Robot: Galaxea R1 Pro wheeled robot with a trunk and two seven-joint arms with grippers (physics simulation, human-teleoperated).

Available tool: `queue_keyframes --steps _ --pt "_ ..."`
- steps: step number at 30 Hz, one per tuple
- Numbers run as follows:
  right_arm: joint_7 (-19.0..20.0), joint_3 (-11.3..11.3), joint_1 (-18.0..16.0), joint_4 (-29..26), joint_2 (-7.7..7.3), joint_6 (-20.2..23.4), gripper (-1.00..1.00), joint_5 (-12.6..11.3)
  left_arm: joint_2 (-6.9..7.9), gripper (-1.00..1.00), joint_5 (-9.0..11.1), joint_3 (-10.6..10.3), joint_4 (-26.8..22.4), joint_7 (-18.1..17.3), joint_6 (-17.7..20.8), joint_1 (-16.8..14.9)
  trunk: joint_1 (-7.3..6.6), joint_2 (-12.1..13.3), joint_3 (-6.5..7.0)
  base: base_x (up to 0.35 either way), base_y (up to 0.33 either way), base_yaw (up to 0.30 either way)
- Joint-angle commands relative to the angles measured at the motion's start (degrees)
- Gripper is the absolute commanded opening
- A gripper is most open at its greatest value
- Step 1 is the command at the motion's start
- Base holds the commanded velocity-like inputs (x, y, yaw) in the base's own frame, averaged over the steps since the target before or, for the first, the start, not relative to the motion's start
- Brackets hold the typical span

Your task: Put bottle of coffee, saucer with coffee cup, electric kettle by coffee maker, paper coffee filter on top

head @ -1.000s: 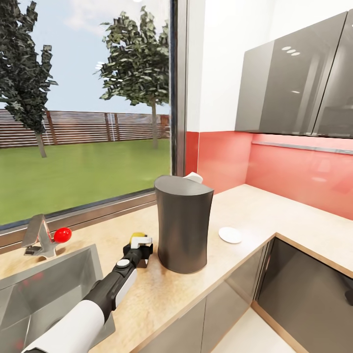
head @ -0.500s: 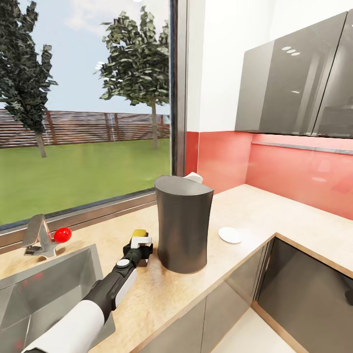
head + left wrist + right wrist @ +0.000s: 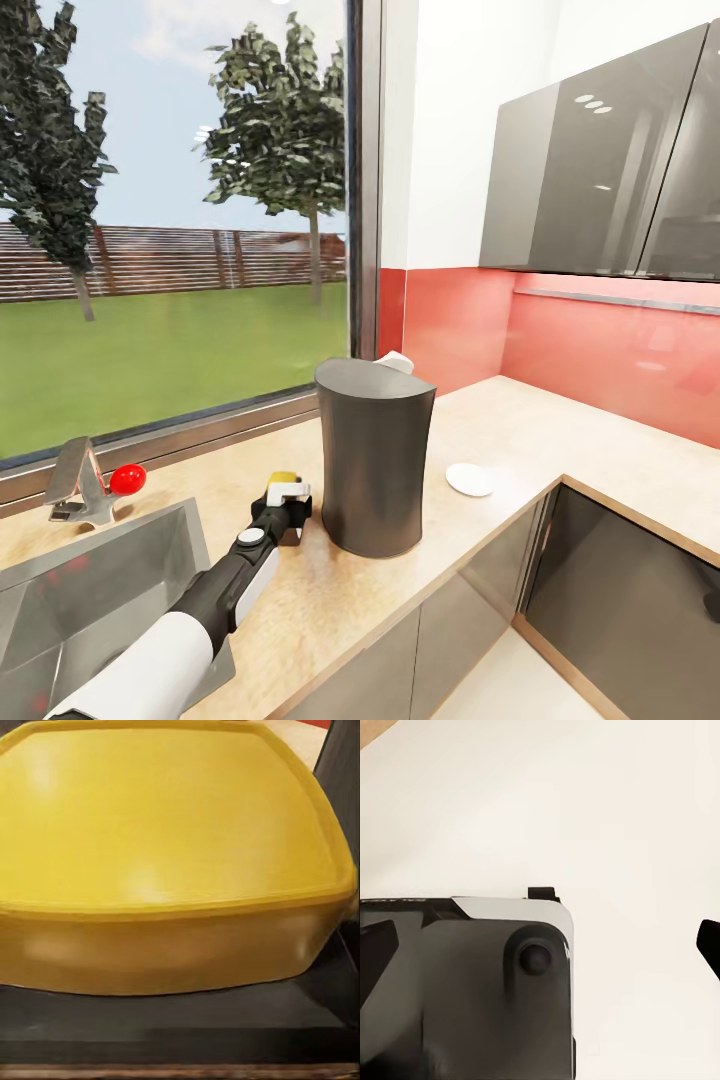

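Observation:
The tall dark grey coffee maker [image 3: 372, 460] stands on the beige countertop [image 3: 520, 420]. A white paper coffee filter [image 3: 396, 361] peeks over its top. To its right lies the white saucer [image 3: 469, 479]. Just left of the machine my left gripper [image 3: 286, 497] is closed around the bottle of coffee [image 3: 283, 477]; its yellow cap [image 3: 165, 847] sits very close in the left wrist view, with the dark bottle body [image 3: 180, 1020] below it. My right gripper [image 3: 540, 952] is open, its dark fingertips [image 3: 709, 946] at the picture's edges over a pale floor.
A steel sink [image 3: 90, 600] with a faucet and red knob [image 3: 127, 478] lies left of my arm. A big window runs behind the counter. Glossy grey wall cabinets [image 3: 600, 160] hang over a red backsplash. The counter turns a corner at the right. A grey robot part [image 3: 472, 990] shows below my right wrist.
The left gripper and the bottle's cap shift only a few pixels up and down beside the coffee maker. Nothing else has moved.

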Motion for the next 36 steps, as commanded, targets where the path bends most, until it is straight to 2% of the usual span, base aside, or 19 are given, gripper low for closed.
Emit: queue_keyframes --steps 1,10,32,36 --pt "-0.08 -0.47 -0.04 0.03 0.02 -0.22 1.00 0.48 0.05 1.00 0.53 -0.35 -0.12 0.50 0.24 -0.05 0.02 -0.10 -0.12 0.000 0.000 0.000" --pt "-0.08 -0.49 -0.05 0.07 0.02 -0.25 1.00 0.48 0.04 1.00 0.50 -0.34 -0.20 0.50 0.24 -0.05 0.02 -0.10 -0.12 -0.100 0.000 0.000" --pt "-0.17 -0.56 -0.07 -0.02 -0.07 -0.26 1.00 0.40 0.13 1.00 0.57 -0.34 0.03 0.50 0.24 0.05 0.02 -0.10 -0.12 -0.334 -0.019 0.000" --pt "-0.17 -0.56 -0.07 -0.07 0.00 -0.26 1.00 0.39 0.03 1.00 0.58 -0.40 -0.24 0.50 0.00 1.99 0.02 -0.10 -0.12 -0.322 -0.152 0.000"
